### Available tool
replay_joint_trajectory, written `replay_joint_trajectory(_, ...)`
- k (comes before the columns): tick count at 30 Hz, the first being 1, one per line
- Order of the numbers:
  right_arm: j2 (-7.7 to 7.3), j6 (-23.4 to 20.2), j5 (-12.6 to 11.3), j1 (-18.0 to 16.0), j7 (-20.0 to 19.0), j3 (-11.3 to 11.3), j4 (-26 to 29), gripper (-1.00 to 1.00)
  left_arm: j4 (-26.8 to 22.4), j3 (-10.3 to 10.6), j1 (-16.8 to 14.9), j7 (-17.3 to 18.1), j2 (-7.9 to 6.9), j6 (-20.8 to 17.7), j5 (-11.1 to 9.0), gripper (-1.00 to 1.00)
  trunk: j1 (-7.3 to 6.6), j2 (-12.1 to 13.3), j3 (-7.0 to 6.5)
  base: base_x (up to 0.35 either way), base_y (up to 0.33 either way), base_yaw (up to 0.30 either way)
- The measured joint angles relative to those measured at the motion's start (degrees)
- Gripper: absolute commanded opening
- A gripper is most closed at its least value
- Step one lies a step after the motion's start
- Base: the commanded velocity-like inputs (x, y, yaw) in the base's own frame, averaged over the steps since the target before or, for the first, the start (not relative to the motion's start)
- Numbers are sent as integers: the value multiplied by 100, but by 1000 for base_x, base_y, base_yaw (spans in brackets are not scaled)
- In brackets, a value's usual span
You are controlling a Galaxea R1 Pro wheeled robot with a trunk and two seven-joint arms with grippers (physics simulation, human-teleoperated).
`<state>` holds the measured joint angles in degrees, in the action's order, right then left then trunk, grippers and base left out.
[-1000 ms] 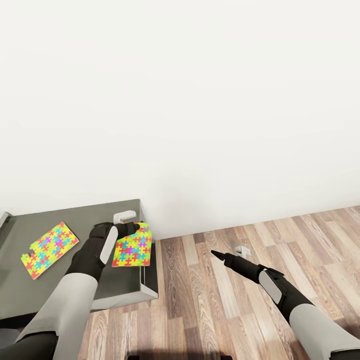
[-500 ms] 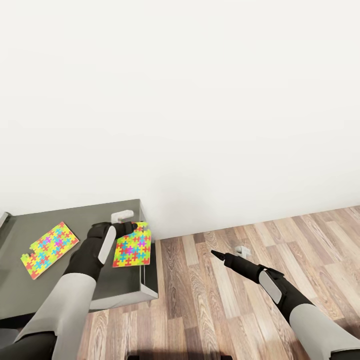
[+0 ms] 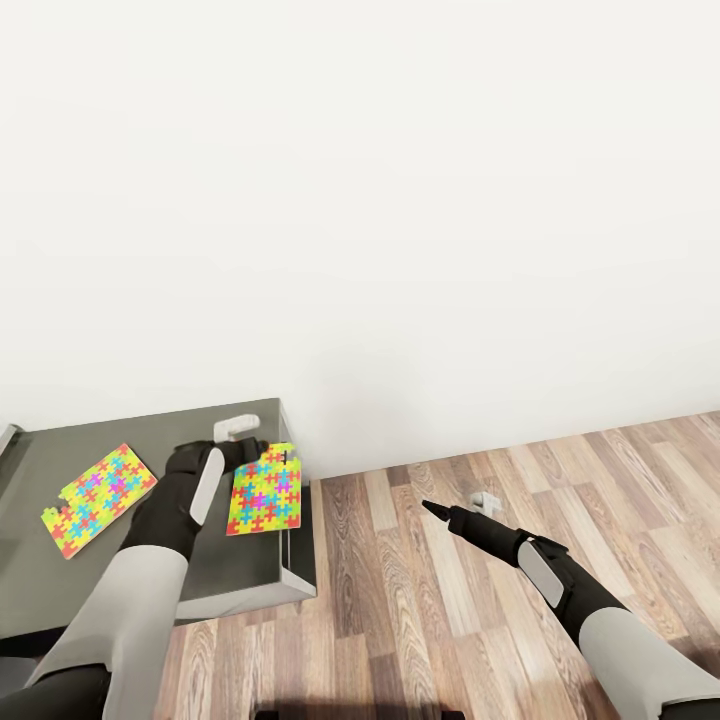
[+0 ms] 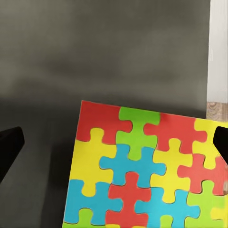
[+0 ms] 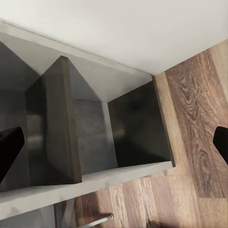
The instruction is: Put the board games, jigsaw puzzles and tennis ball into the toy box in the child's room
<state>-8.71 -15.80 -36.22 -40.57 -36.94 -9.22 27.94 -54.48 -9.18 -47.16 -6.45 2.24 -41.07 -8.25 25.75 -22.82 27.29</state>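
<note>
Writing or labels: none readable on either puzzle. Dark grey tabletop (image 3: 120,590) carries two flat jagged-edged multicoloured jigsaw panels: one (image 3: 98,499) toward left, other (image 3: 265,490) at right edge beside white wall (image 3: 400,200). Left claw (image 3: 243,447) hovers at far end of right panel, fingers spread, gripping nothing; in left wrist view panel (image 4: 147,171) lies between both dark fingertips (image 4: 9,147). Right claw (image 3: 432,509) over wood plank floor (image 3: 450,600), well apart from tabletop; wrist view shows its tips wide apart, facing open dark cabinet compartments (image 5: 90,142). Small white fitting (image 3: 487,498) on right wrist.
</note>
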Motion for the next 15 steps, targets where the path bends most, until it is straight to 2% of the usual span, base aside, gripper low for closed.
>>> replay_joint_trajectory(10,1,0,0,0,0,0,0,100,-52,-69,0,25,-29,0,-6,100,0,0,0,0,0,0)
replay_joint_trajectory(15,1,3,0,0,0,0,1,100,-262,-141,9,34,-35,-38,-14,100,0,0,0,0,0,0)
